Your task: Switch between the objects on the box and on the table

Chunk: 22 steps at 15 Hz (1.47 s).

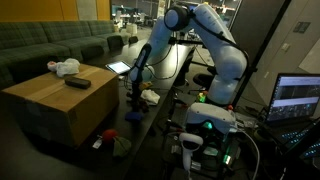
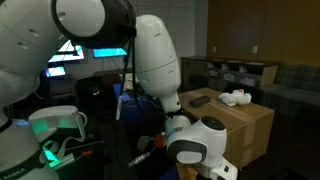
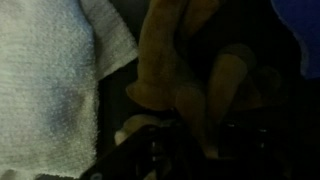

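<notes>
Item: pincer (image 1: pixel 134 95), sole arm on the rig, lowered to the table (image 1: pixel 158 115) at the side away from the box. Aperture: partly open, closing. The wrist view is dark and blurred, the finger shapes at its lower edge merge with shadow, and the exterior views do not resolve the jaws, so it cannot be said whether anything is gripped. Directly ahead of the pincer, and very close: brown lumpy item (image 3: pixel 165 60), lying on the table. Its long axis appears to run straight away from the pincer rather than across it. It seems to sit at or between the finger shapes, but contact is not confirmed. Judged to be the piece in hand for the swap. The coming move turns on whether the jaws straddle its narrow width. To one side of the brown item, just beside it with a dark strip of table between: white towelling cloth (image 3: pixel 45 85), flat. To the opposite side and further ahead: blue block (image 3: pixel 300 20), only a corner in view. Well apart from the pincer, standing on the same table: cardboard box (image 1: pixel 50 105), carrying on its flat top a white bundle (image 1: pixel 67 67) and, near it, a black bar (image 1: pixel 77 82), both untouched.
</notes>
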Tool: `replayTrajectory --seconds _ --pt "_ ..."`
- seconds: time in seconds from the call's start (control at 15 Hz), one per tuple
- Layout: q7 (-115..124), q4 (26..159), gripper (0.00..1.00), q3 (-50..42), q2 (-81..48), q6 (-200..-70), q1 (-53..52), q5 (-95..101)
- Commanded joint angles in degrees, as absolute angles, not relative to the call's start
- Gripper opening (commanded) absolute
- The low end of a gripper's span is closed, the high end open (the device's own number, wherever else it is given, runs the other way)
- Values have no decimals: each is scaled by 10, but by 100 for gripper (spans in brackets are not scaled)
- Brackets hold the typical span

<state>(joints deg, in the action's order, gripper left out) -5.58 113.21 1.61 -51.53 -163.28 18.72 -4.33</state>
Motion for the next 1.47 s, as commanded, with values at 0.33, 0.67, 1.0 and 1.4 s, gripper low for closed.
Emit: replayTrajectory --seconds 0.33,0.67,1.0,1.4 --pt "-37 1272 4 -28 -338 -1578 141 -39" --pt "29 1335 4 -89 -202 -1556 67 -6" --pt "154 1317 4 -121 -108 -1518 -3 71" --pt "251 1213 4 -79 -107 -1472 -37 130"
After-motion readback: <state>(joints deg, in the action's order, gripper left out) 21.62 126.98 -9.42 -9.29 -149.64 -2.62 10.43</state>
